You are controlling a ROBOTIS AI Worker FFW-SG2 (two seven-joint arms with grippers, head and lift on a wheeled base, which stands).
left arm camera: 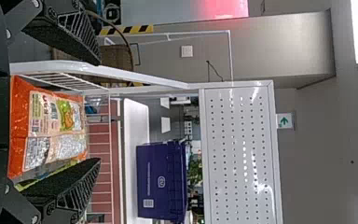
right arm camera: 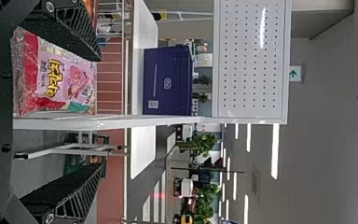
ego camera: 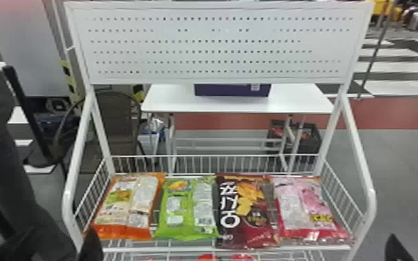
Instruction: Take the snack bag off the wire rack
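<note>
Orange, green, maroon, pink: 4 snack bags, 1 row, in the basket of 1 white wire rack. Left gripper near its front left corner, 2 fingers apart; right gripper near its front right, 2 fingers apart.

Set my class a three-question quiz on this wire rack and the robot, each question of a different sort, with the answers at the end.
1. Multiple choice: in the head view, which bag lies immediately to the right of the green snack bag?
A) the orange snack bag
B) the maroon snack bag
C) the pink snack bag
2. True or false: the right claw stands open.
3. Fill in the blank: the upper wire basket holds ___ snack bags in a row.

Key: 1 B; 2 true; 3 four.
</note>
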